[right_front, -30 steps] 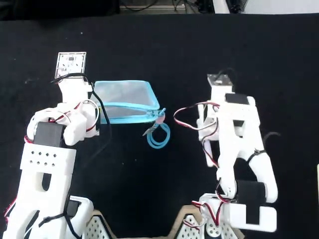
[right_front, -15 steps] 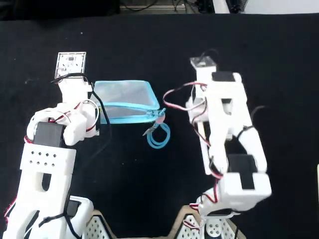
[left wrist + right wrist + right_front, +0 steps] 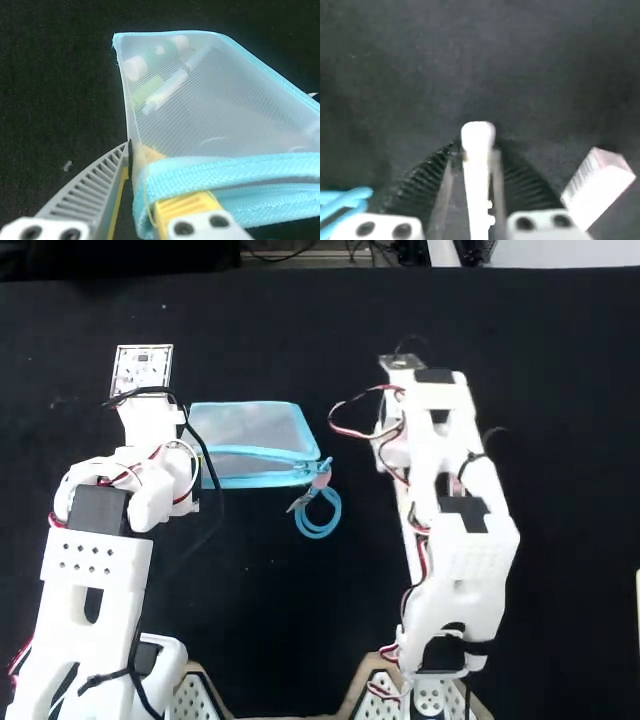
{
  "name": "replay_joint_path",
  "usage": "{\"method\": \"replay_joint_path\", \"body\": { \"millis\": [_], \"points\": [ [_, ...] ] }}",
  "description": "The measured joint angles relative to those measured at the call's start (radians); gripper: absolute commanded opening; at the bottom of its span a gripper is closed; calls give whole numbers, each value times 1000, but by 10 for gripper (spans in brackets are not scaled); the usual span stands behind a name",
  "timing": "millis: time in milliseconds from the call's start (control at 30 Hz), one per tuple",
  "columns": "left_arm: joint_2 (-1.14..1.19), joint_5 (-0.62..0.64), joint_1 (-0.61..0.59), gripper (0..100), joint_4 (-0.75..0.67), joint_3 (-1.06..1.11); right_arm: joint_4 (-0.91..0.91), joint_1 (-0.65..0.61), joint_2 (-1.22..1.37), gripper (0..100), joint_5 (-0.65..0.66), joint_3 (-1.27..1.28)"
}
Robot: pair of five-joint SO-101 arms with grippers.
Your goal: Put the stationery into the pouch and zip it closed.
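The pale blue mesh pouch [image 3: 255, 435] lies flat on the black table, its zipper edge facing the arms and a blue cord loop [image 3: 320, 512] at the zipper end. My left gripper [image 3: 142, 175] is shut on the pouch [image 3: 215, 110] at the corner away from the loop. White and green stationery pieces [image 3: 160, 90] show through the mesh. My right gripper [image 3: 477, 145] is closing on a white pen [image 3: 477, 165], down at the bare cloth to the right of the pouch. The right arm [image 3: 435, 460] stretches up the table beside the loop.
A white ribbed block [image 3: 597, 185] lies on the cloth close to my right gripper. Part of the blue loop [image 3: 342, 200] lies at its other side. The left arm [image 3: 110, 530] stands over the table's left side.
The right arm has swung left and stretched farther up the table, closer to the pouch and the loop. The left arm and the pouch have kept still.
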Motion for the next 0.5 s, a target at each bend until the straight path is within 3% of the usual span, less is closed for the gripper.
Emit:
{"method": "replay_joint_path", "body": {
  "millis": [233, 500],
  "points": [
    [0, 0, 0, 30, 0, 0, 89, 2, -123, 10, 0, -5],
    [0, 0, 0, 30, 0, 0, 146, -9, -603, 10, -60, 127]
  ]
}}
